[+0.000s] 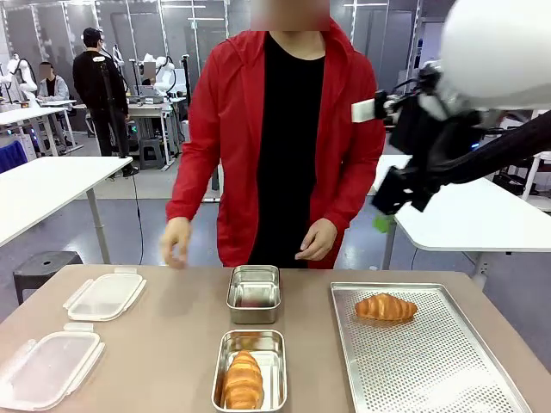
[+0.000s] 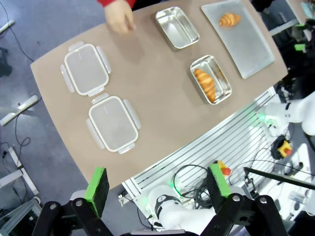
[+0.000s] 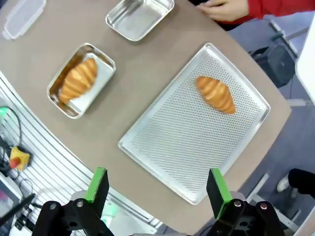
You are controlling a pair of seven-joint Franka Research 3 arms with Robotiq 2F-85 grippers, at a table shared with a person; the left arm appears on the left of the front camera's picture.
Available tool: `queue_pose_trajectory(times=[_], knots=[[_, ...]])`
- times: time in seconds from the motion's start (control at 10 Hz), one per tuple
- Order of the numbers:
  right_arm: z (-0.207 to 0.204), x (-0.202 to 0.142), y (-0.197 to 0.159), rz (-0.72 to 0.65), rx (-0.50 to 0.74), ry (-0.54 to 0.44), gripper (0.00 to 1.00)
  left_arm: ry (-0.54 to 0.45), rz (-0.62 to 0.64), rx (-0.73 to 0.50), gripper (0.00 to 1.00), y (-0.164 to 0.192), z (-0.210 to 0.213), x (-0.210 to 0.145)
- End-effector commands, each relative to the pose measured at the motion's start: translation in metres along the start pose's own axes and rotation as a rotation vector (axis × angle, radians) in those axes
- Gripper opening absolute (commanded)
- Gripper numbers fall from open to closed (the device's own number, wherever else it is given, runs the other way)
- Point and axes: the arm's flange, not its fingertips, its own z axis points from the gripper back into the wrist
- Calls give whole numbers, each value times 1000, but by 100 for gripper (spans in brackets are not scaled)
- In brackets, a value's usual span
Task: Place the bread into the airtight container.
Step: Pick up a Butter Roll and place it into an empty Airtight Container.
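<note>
One croissant [image 1: 385, 307] [image 3: 215, 94] lies at the far end of the perforated metal tray [image 1: 430, 361] [image 3: 187, 142]. Another croissant [image 1: 244, 380] [image 3: 78, 78] [image 2: 204, 83] rests inside the near steel container [image 1: 250, 340]. Behind it stands an empty steel container [image 1: 254, 292] [image 2: 177, 27]. My right gripper [image 3: 157, 189] hangs high above the tray, open, with nothing between its green pads. My left gripper [image 2: 156, 184] is also open and empty, high over the table's near left edge. The right arm [image 1: 465, 155] hovers at the upper right.
Two clear plastic lids [image 1: 105, 296] [image 1: 47, 368] lie on the table's left side. A person in a red jacket stands at the far edge, one hand [image 1: 175, 241] near the table, the other [image 1: 317, 239] behind the empty container.
</note>
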Motion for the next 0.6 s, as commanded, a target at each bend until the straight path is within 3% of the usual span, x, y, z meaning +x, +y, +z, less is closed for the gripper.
queue_pose_trajectory(times=[0.0, 0.3, 0.4, 0.5], knots=[[-31, -1, -47, 119, 74, -16, 100, 2, -10, -1, 100, -1, 0, -1], [-125, 33, -103, 114, 120, -15, 100, 2, -10, -1, 100, -1, 0, -1], [-150, 42, -109, 97, 129, -29, 100, 2, -10, -1, 100, -1, 0, -1], [-149, 30, -96, 141, 62, -31, 100, 2, -10, -1, 100, -1, 0, -1]])
